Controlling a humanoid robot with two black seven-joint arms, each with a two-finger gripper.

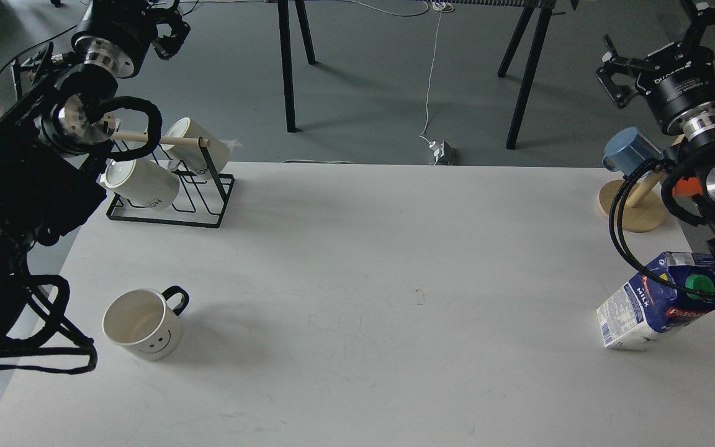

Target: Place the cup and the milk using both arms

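While both arms are raised off the white table [357,279], nothing is held. At the far left a black wire rack [174,198] carries two white mugs [140,183] on a wooden bar. The left gripper [168,31] is up at the top left, too dark to tell whether its fingers are parted. The right gripper [668,53], top right, has its fingers spread apart. The milk carton [655,304] stands near the table's right edge. The smiley-face cup [143,323] sits upright near the front left. A blue mug [630,149] hangs on a wooden stand [634,208].
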